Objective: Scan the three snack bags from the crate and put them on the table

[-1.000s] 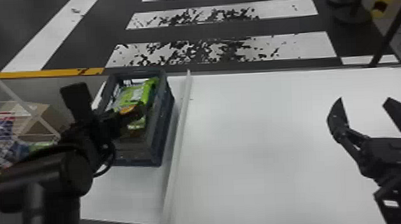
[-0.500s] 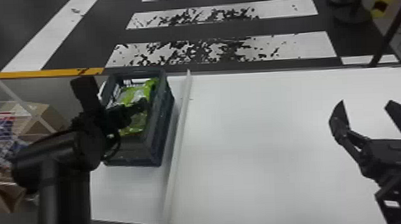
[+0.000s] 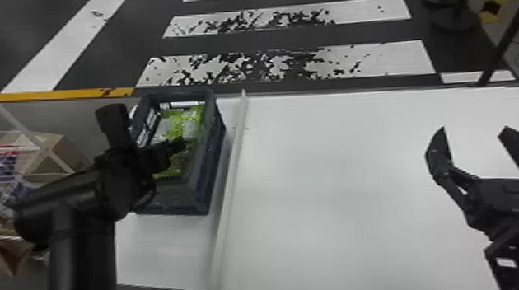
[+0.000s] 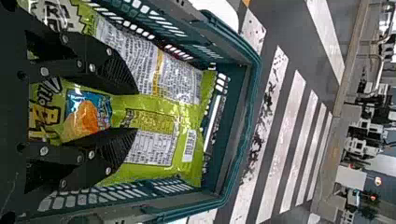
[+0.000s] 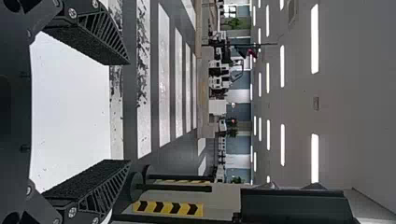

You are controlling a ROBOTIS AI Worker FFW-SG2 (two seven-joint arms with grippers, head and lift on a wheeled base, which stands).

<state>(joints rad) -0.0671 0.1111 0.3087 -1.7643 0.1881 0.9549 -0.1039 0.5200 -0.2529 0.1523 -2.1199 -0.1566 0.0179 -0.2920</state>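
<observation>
White table holds crate beside a long strip

A white, flat-topped table (image 3: 335, 201) carries a dark blue-grey crate (image 3: 213, 156) and a thin, pale strip (image 3: 230, 176). The crate sits upright, open side up, towards the table's far edge and on the left part of the top. Its walls have rows of slots. Just to its right, the strip runs at a slight slant from the far edge to the near edge, with the wider part of the tabletop on its right.
</observation>
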